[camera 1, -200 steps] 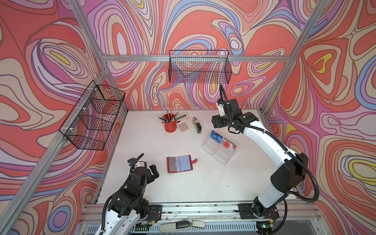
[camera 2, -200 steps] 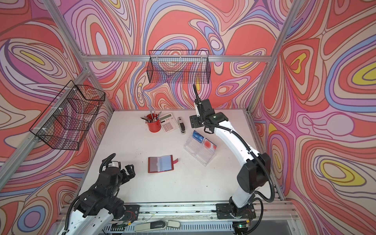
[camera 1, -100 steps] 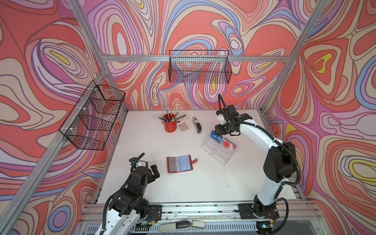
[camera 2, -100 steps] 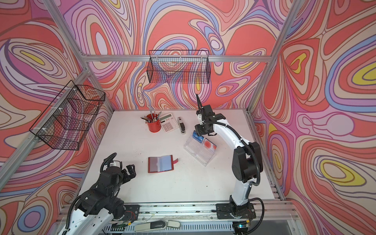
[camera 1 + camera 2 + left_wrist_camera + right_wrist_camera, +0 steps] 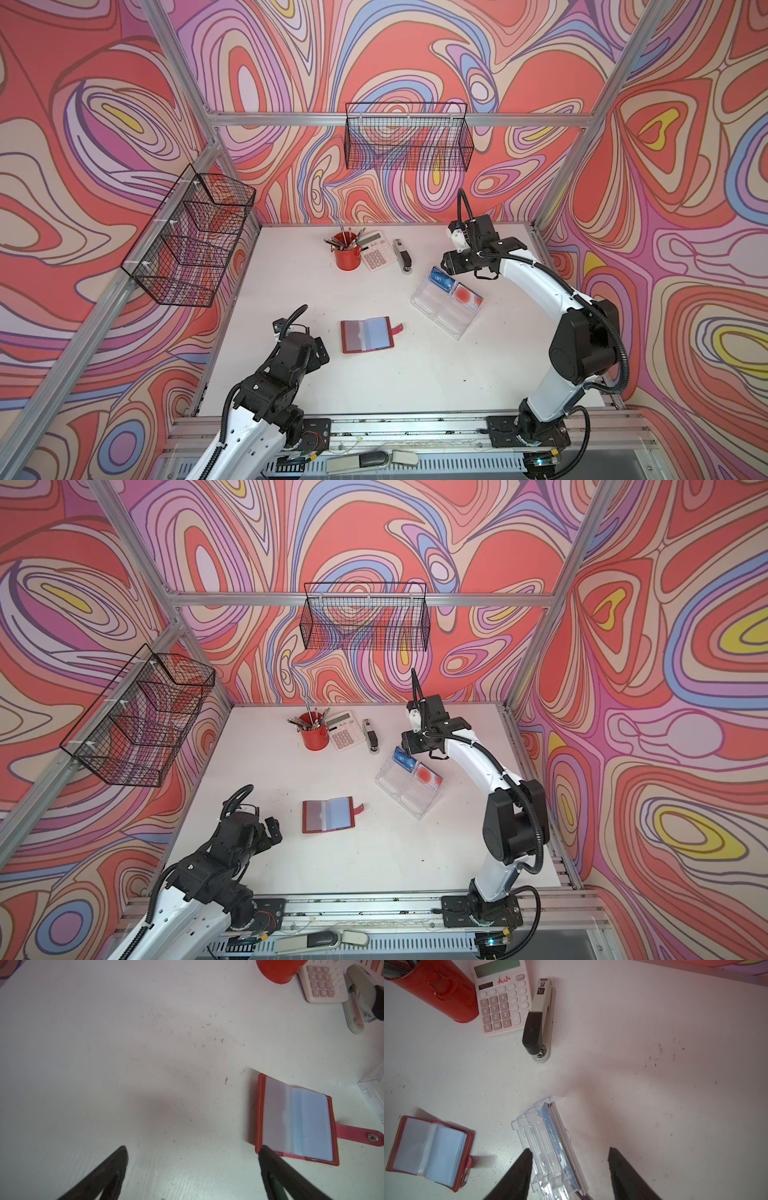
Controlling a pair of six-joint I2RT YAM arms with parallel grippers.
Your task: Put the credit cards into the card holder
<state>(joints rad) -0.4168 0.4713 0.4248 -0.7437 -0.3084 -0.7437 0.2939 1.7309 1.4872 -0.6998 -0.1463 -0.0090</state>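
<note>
The red card holder lies open on the white table, its clear sleeves up and its snap tab pointing right; it also shows in the wrist views. The credit cards lie in a clear tray: a blue card and a pale card with a red circle. My right gripper hangs open over the tray's far end, its fingers either side of the stacked cards' edge. My left gripper stands open left of the holder, holding nothing.
A red pencil cup, a pink calculator and a stapler stand at the back of the table. Wire baskets hang on the back wall and the left wall.
My right arm has swung down from above the table's back to the tray's far end, and its jaws have narrowed somewhat. The left arm has moved slightly.
</note>
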